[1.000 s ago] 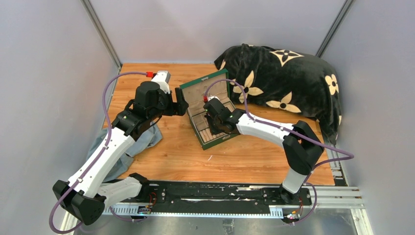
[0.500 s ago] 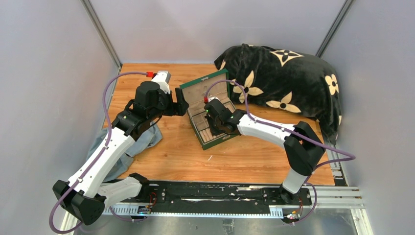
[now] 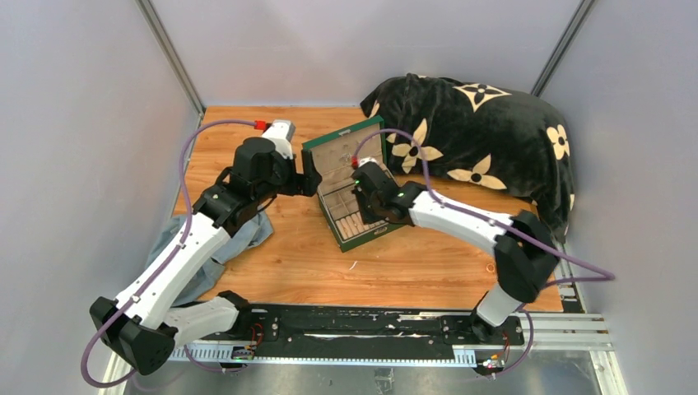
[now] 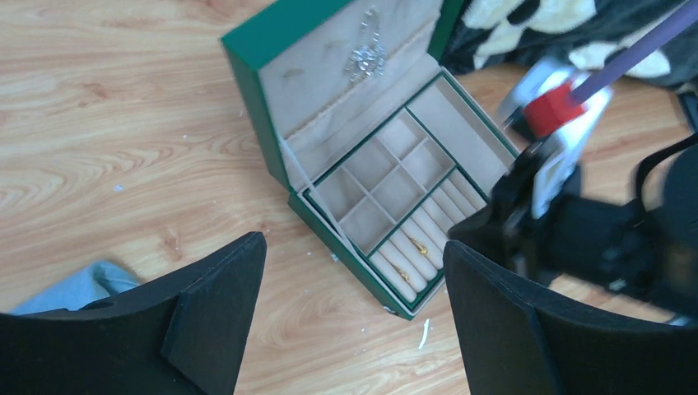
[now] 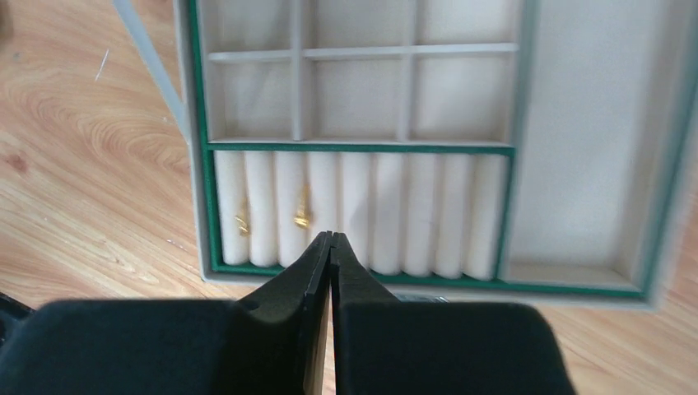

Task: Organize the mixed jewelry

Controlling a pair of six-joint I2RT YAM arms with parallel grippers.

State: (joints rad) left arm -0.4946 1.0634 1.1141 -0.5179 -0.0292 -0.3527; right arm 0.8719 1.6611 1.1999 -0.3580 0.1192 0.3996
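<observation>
You've two gold pieces [image 5: 302, 216] in the ring rolls [image 5: 387, 216] of the green box [image 4: 251, 99], and one silvery cluster [image 4: 366, 59] on its lid, near the worktop's far edge. Your right gripper [image 5: 331, 239], pinched together and empty, has drawn back from the rolls; your left gripper [image 4: 352, 247] gapes wide.

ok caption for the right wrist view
Shut right gripper hovering over the green jewelry box, two small gold pieces tucked in its ring rolls

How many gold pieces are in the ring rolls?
2: one gold piece by the ring rolls' outer end, a second gold piece close beside it. The right tool may hide more.
</observation>
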